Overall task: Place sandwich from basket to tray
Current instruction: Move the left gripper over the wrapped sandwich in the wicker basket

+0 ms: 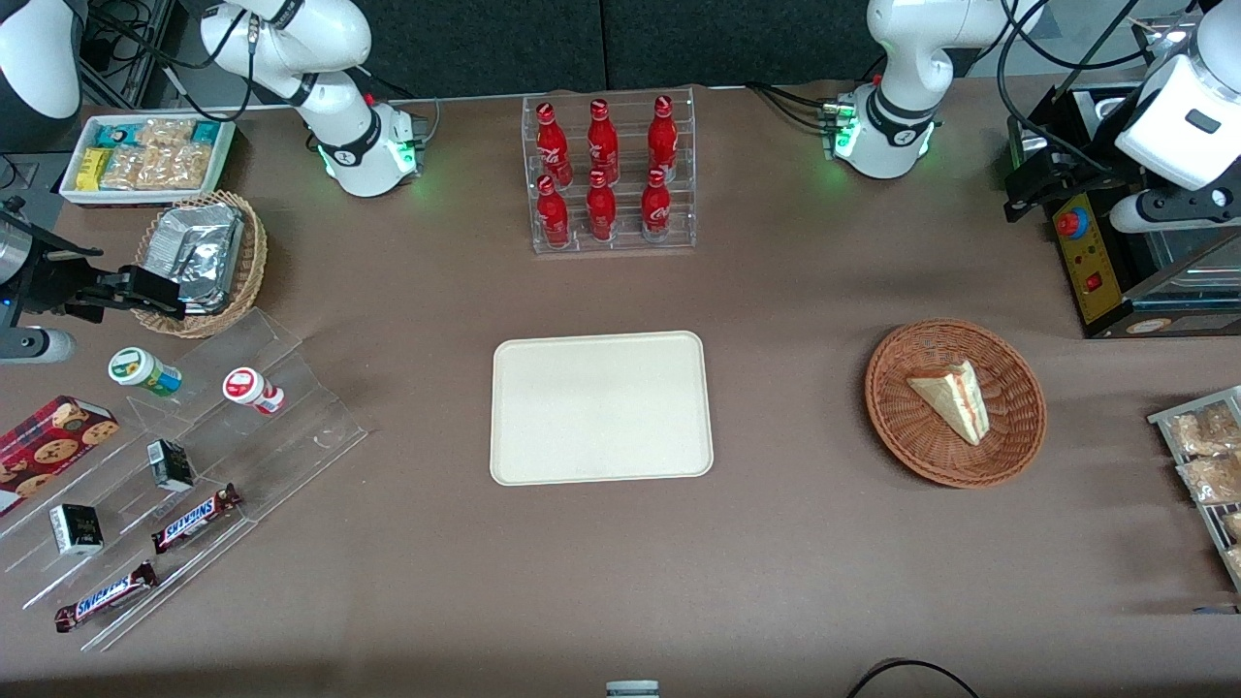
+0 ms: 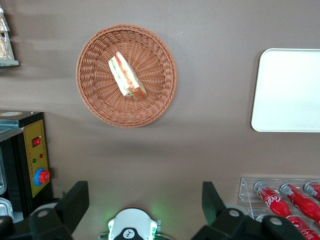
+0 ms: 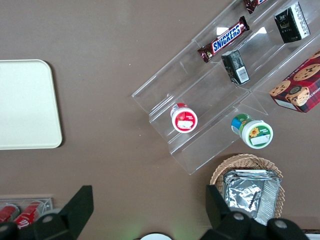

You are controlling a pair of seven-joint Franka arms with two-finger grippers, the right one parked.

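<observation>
The sandwich, a pale bread wedge with a red and green filling stripe, lies in the reddish-brown wicker basket toward the working arm's end of the table. The cream-beige tray lies bare at the table's middle, apart from the basket. My left gripper hangs high above the table, farther from the front camera than the basket. In the left wrist view the gripper is open wide and empty, with the sandwich, basket and tray well below it.
A clear rack of red cola bottles stands farther from the front camera than the tray. A black control box with red buttons sits near the gripper. A rack of snack packets sits beside the basket. Acrylic steps with snacks lie toward the parked arm's end.
</observation>
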